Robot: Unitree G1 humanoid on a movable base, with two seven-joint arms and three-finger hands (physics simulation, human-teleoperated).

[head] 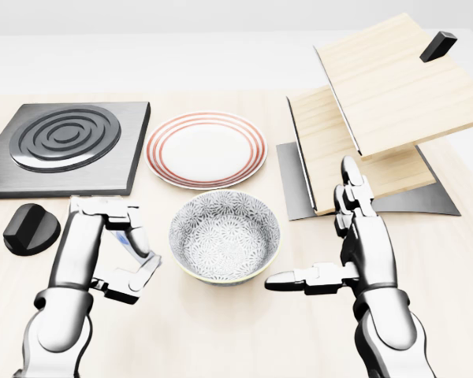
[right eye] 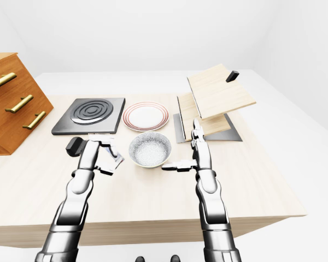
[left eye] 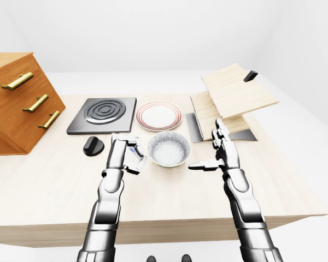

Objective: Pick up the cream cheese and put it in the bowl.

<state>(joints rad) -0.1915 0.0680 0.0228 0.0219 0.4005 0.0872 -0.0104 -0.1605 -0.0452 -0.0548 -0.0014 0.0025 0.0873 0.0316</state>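
In the head view the left hand (head: 114,252) has its fingers closed round the cream cheese (head: 128,239), left of the bowl (head: 225,236). The right hand (head: 355,252) is spread open, empty. Both eye views show the drawer cabinet (left eye: 16,101), upper left.

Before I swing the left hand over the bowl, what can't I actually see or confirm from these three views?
- Cream cheese: head view, mostly hidden by the left hand fingers; only a bluish sliver shows.
- Grip security: contact points are hidden.
- Drawer cabinet: both eye views, cut off by the left edge.
- Bowl: nothing visible inside, but the speckled pattern could mask something small.
- Right hand: open, holding nothing.
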